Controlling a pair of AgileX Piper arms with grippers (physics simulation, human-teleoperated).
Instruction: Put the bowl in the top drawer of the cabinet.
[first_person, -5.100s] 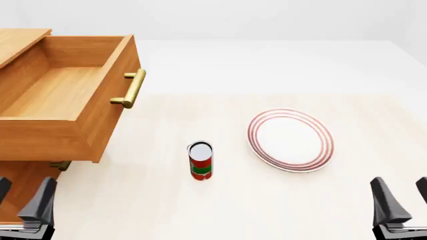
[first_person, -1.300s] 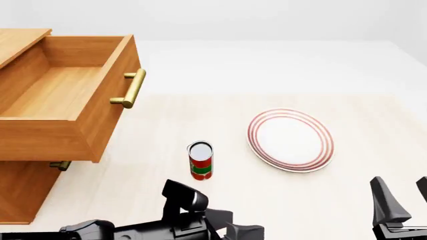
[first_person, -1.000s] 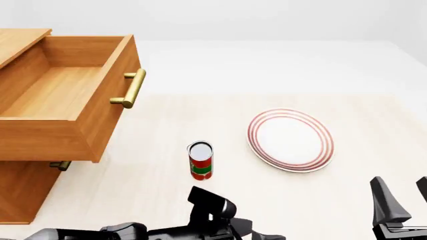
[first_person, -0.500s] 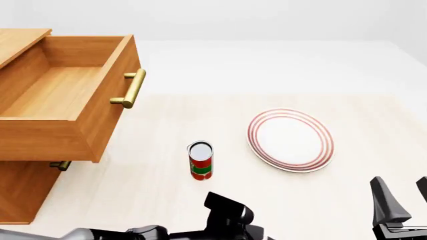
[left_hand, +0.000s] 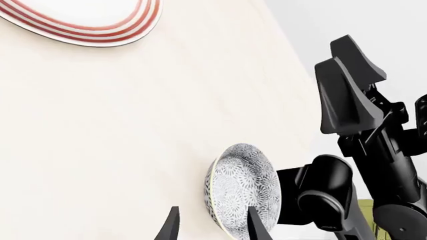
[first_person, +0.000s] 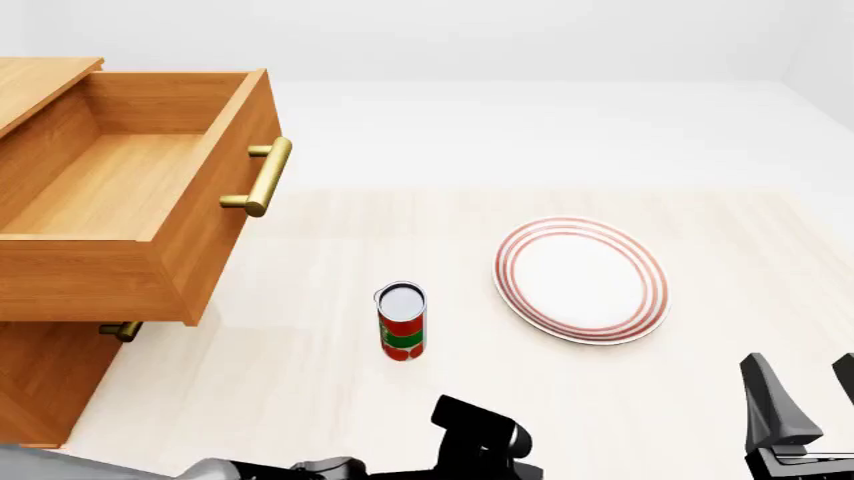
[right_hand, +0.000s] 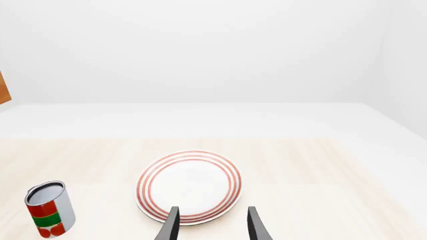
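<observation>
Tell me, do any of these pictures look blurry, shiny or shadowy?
Front view: sharp, evenly lit; only faint shadows under the red-and-green tin can and the open light-brown wooden top drawer. Left wrist view: the grey-speckled white bowl is crisp. Right wrist view: the red-ringed white plate shows no glare.

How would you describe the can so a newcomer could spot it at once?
Start at the cabinet with the open top drawer at the table's left. To the drawer's right, on the pale tabletop, stands a small upright can. It is red with a green band, unlike the flat red-ringed plate to its right.
</observation>
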